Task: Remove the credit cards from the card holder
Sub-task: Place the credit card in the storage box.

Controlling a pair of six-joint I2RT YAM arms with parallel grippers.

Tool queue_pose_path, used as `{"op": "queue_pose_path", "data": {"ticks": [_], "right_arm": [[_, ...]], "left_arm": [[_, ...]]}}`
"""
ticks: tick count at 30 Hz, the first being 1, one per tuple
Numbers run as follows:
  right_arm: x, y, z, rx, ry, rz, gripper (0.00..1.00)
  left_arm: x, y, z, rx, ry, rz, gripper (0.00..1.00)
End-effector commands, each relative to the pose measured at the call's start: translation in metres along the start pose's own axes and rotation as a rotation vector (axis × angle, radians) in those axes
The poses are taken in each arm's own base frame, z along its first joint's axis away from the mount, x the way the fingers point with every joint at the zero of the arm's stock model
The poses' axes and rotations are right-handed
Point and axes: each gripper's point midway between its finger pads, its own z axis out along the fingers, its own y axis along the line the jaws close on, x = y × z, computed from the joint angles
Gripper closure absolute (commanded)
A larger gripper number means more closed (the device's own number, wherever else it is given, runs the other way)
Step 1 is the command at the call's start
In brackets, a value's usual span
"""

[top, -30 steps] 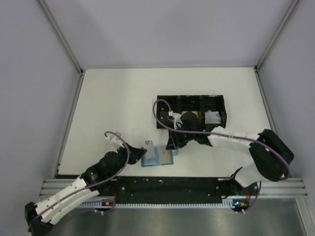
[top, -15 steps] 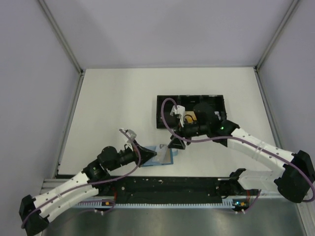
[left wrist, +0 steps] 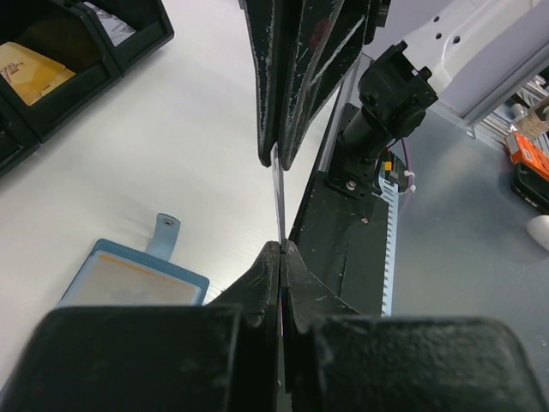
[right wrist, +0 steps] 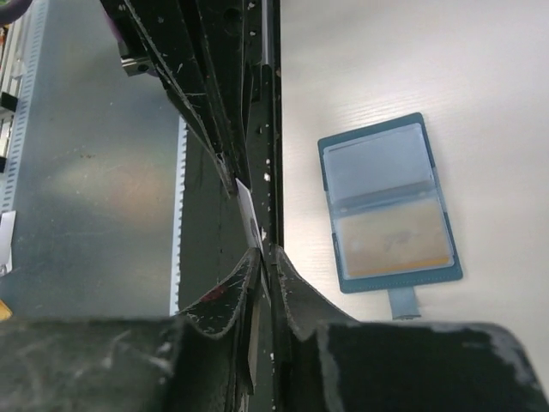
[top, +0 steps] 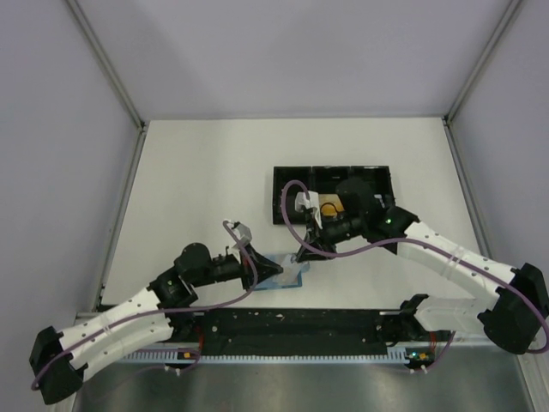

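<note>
A credit card (left wrist: pixel 278 206), seen edge-on as a thin line with its colour not readable, is hanging in the air between the two arms above the desk's (top: pixel 206 189) near edge. The left gripper (left wrist: pixel 280 251) is pinching one end with fingers pressed together. The right gripper (right wrist: pixel 262 256) appears to be closing on the other end. Just beyond, the card holder (right wrist: pixel 390 206) is lying open and flat near the middle of that edge, an orange card (right wrist: pixel 396 240) showing in one leaf. An orange-gold card (left wrist: pixel 34 73) is resting in the black tray's (top: pixel 290 182) middle compartment, toward the far side. The handover looks like the risky part: if one gripper lets go before the other is gripping firmly, the card could drop onto the base rail (top: pixel 292 324) off the desk. If both are pulling at once, it could bend or spring free.
</note>
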Motion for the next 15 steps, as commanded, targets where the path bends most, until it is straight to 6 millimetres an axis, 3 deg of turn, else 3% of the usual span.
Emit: {"op": "queue_pose_path", "data": {"ticks": [1,6,8,13,15], "right_arm": [[-0.014,0.009,-0.001,-0.049,-0.024,-0.065,0.99],[-0.011,0.011,-0.001,-0.065,-0.019,-0.063,1.0],[-0.01,0.01,-0.003,-0.05,-0.022,-0.062,1.0],[-0.012,-0.005,-0.015,0.03,-0.046,-0.011,1.0],[-0.012,-0.013,-0.021,0.087,-0.053,0.022,1.0]], "left_arm": [[-0.037,-0.019,0.004,0.075,-0.084,0.093,1.0],[-0.044,-0.018,0.005,0.065,-0.095,0.106,0.98],[-0.046,-0.013,0.004,0.027,-0.1,0.103,0.81],[-0.057,0.02,-0.009,-0.191,-0.15,0.082,0.23],[-0.066,0.03,-0.019,-0.278,-0.193,0.077,0.13]]}}
